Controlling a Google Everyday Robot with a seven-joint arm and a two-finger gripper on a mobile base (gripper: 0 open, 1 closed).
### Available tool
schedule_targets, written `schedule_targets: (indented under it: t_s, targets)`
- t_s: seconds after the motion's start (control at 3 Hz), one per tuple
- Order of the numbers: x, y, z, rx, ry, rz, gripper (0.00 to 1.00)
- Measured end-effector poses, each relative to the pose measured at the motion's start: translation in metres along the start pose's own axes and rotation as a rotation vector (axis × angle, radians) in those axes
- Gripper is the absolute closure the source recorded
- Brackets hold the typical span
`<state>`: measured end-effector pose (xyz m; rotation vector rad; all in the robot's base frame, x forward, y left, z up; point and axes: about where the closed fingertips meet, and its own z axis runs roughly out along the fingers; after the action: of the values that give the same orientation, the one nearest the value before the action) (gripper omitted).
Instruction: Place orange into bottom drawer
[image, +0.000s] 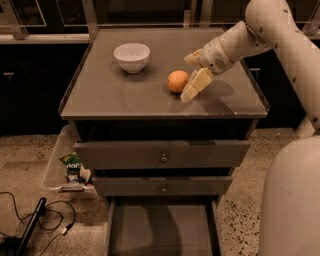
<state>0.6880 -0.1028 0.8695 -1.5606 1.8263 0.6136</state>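
The orange (177, 81) sits on the grey cabinet top (115, 100), right of centre. My gripper (190, 74) reaches in from the right and is open. One pale finger (194, 86) lies in front of and just right of the orange, and the other (192, 58) is behind it. The orange is beside the fingers' tips and is not held. The bottom drawer (161, 231) is pulled out at the foot of the cabinet, showing a bare grey floor.
A white bowl (132, 56) stands on the top at the back left. The two upper drawers (162, 154) with small knobs are shut. A clear bin with snack packets (72, 167) and cables (35, 220) lie on the floor at the left.
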Motion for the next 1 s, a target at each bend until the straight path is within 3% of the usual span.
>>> schedule_targets:
  t_s: [0.33,0.67,1.0]
  targets:
    - [-0.0116,-0.0101,0.0208,-0.027,-0.007,-0.006,0.0]
    - [-0.0117,-0.0102,0.021,-0.028,-0.007,-0.006,0.0]
    - [-0.0117,-0.0102,0.0211,-0.028,-0.007,-0.006,0.17]
